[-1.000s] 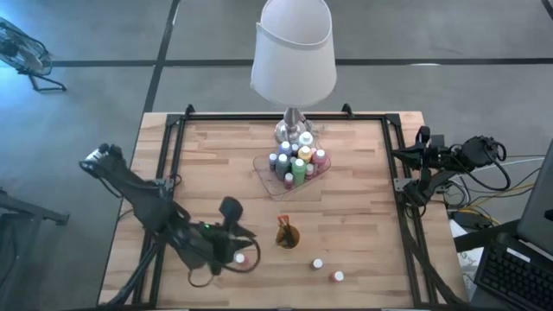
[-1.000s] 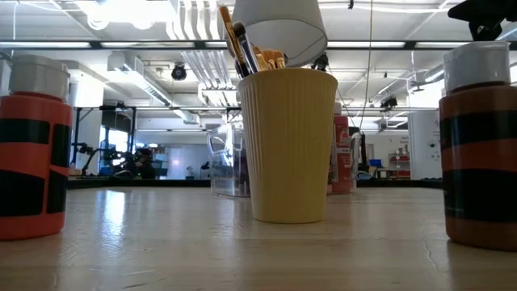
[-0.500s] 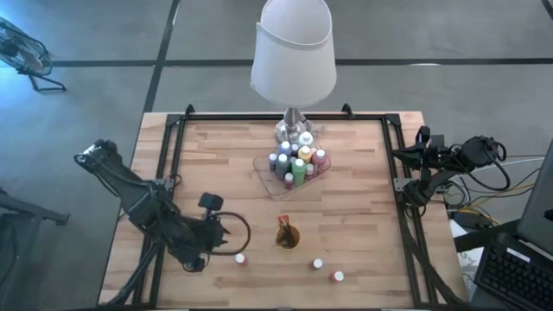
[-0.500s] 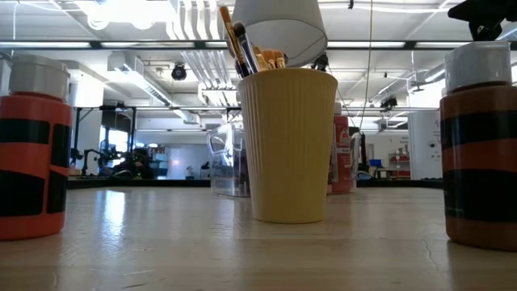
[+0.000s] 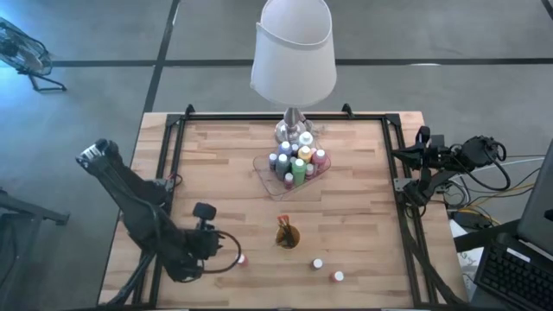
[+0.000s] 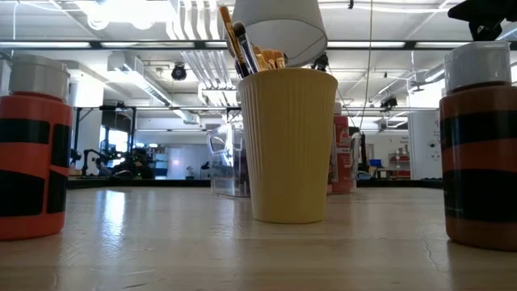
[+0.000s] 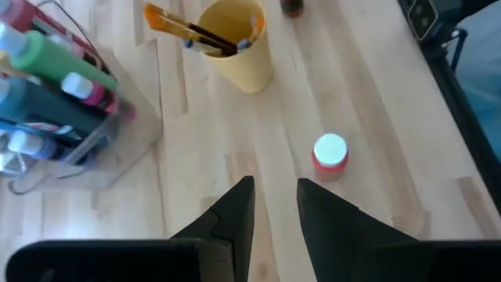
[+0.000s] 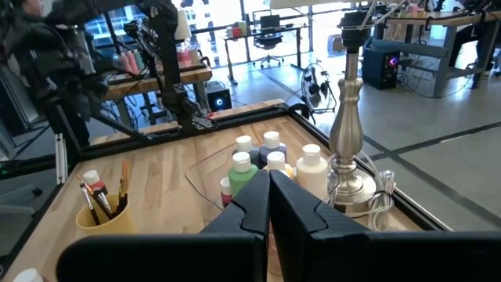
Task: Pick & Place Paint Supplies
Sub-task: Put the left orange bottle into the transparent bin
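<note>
**Three bottles loose on the tabletop, the rest racked in the tray**

One wooden tabletop (image 5: 216, 173) of pale butcher-block planks fills the high view, framed by a black metal rail. At its far edge stands a lamp (image 5: 293, 52) with a smooth white conical shade and a turned, shiny metal stem.

The left arm reaches low over the near left part of the wood. Its left gripper (image 7: 275, 205) hangs above bare planks, the two dark wedge-shaped fingers (image 7: 239, 211) set a little apart with nothing between them. The right gripper (image 8: 268, 200) waits over the right side of the frame, its fingers pressed together and empty.

A clear plastic tray (image 5: 268, 173) sits just in front of the lamp base, packed with upright paint bottles (image 5: 296, 162): small cylinders with white caps, their bodies green, pink, yellow and dark blue.

Near the front middle stands a ribbed, tapering yellow-orange cup (image 5: 288, 235) holding thin dark-handled brushes (image 7: 192, 33) with orange tips.

Three small bottles stand outside the tray. A red bottle (image 7: 329, 155) with a round white cap stands just beyond the left fingers, apart from them. A white-capped bottle (image 5: 318, 263) and another red one (image 5: 337, 276) stand to the right of the cup.
</note>
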Available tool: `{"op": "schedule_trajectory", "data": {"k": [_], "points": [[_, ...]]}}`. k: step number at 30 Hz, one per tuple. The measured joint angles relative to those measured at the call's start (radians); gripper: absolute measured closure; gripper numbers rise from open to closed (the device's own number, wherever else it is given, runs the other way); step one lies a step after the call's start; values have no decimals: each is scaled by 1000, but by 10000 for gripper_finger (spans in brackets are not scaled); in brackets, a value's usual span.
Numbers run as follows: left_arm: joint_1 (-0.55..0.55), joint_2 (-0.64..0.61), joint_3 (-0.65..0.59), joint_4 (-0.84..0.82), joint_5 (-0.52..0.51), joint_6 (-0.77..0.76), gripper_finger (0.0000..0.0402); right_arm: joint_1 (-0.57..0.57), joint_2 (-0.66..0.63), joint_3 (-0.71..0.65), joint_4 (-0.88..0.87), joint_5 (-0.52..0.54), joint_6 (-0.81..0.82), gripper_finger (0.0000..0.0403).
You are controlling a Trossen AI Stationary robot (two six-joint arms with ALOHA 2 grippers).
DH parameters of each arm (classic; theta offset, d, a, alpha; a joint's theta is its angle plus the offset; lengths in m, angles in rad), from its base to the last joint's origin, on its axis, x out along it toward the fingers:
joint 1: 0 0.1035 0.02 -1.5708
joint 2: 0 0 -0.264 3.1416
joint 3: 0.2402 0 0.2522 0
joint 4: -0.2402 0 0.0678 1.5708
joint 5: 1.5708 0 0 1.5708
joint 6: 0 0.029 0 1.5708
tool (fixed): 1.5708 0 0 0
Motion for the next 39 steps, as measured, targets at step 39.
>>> {"op": "schedule_trajectory", "data": {"k": [39], "points": [[-6, -264, -812, 1001, 57, 31, 205, 0, 0, 0, 0, 0, 0, 394]]}}
